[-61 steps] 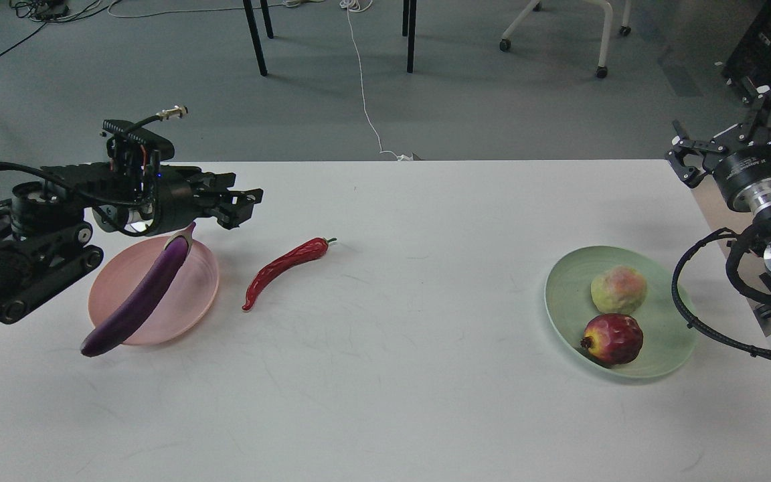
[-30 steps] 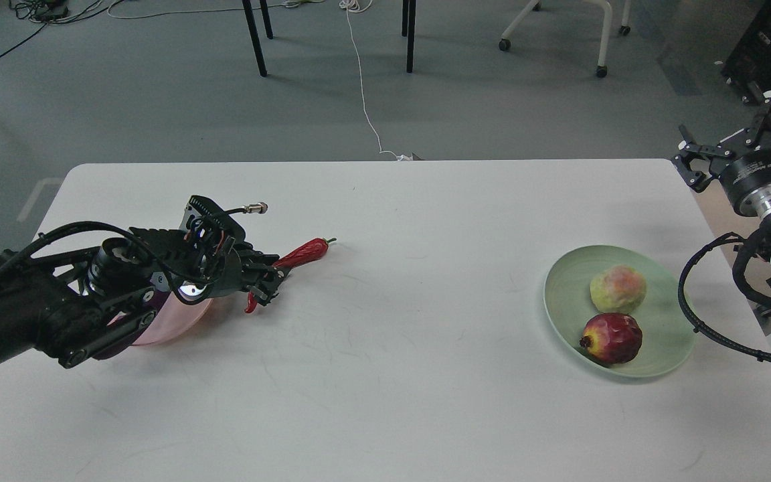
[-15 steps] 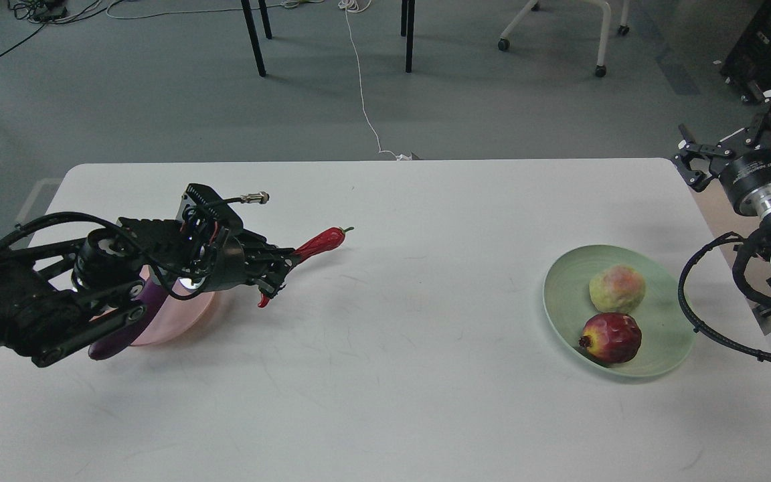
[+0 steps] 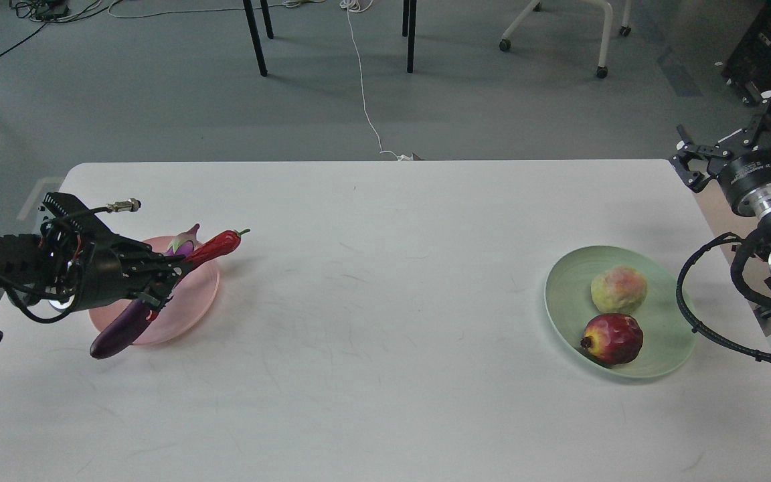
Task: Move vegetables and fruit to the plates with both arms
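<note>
Head view: chili pepper [image 4: 215,246] tail behind left tool [image 4: 161,284]

Before us stands a broad white rectangular table with rounded corners [image 4: 385,321], its top faintly scuffed with fine grey marks. Two things lie directly on it, well apart. Near our left edge rests a round shallow pale pink plastic plate [image 4: 195,301]; a long glossy purple eggplant with a pale stem cap [image 4: 124,327] lies across that plate, and its dark blunt end reaches past the rim toward the tabletop, though we cannot tell whether it touches the surface. Toward our right edge sits a slightly larger round pale green plastic plate [image 4: 563,294]. The wide middle of the table between the two plates shows only its white surface.
</note>
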Robot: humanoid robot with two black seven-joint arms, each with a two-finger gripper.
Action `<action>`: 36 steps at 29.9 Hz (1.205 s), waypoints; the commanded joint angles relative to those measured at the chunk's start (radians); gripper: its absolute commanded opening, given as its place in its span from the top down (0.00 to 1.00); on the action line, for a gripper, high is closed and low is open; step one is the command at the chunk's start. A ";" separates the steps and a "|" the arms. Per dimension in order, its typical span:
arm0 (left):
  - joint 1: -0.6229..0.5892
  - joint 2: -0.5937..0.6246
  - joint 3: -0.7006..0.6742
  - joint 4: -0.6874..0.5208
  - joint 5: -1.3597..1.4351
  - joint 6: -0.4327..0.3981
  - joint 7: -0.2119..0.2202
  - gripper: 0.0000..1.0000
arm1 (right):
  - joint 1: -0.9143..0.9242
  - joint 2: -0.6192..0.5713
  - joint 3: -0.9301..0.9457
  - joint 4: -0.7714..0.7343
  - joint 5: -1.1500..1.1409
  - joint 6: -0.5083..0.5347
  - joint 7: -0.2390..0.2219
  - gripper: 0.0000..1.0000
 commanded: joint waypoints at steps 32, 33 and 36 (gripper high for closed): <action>0.021 -0.098 -0.242 0.059 -1.004 0.115 -0.003 0.02 | 0.020 -0.018 0.011 -0.003 -0.006 0.000 -0.006 0.01; 0.016 -0.121 -0.270 0.059 -1.037 0.116 -0.004 0.02 | 0.021 -0.022 0.011 0.000 -0.006 0.000 -0.011 0.01; 0.013 -0.211 -0.397 0.080 -1.148 0.115 -0.003 0.02 | 0.038 -0.027 0.017 0.003 -0.005 0.000 -0.014 0.01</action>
